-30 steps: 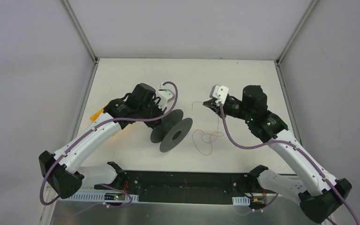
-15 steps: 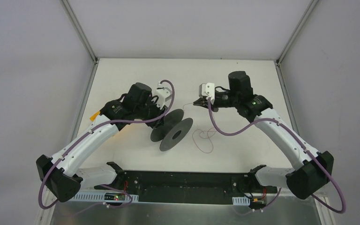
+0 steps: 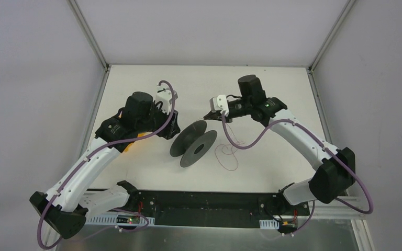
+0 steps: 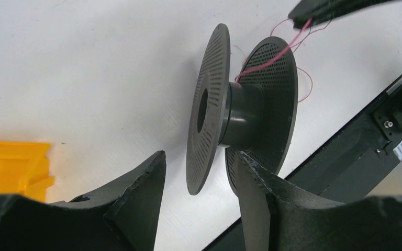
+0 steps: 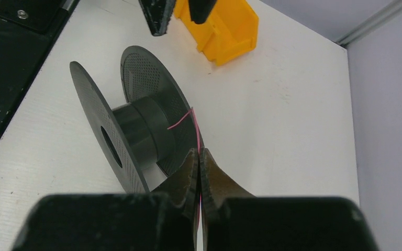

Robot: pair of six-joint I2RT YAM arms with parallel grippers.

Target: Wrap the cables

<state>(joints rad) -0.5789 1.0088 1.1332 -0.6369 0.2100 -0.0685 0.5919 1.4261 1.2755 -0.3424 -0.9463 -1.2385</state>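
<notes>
The dark grey two-flanged spool [image 3: 193, 144] lies tilted on the white table, hub [image 4: 243, 115] bare. The cable [image 3: 229, 155], a hair-thin reddish wire, lies in loose loops right of the spool. A bent free end of the cable [image 4: 272, 55] crosses the flange rim toward the hub. My right gripper [image 5: 199, 150] is shut on the cable [image 5: 196, 128] just above the spool's far-right flange. My left gripper [image 4: 199, 154] stands open just left of the spool with nothing gripped. The near flange's edge shows between its fingers [image 4: 141, 183].
A yellow bin [image 5: 225, 31] sits on the table behind the left gripper, partly hidden under the left arm [image 3: 99, 157] in the top view. A black rail [image 3: 209, 201] runs along the table's near edge. Grey walls enclose the table.
The left gripper opened, let go of the spool and backed off upward. The right gripper carried the wire leftward up to the spool's flange, and the spool stayed put.
</notes>
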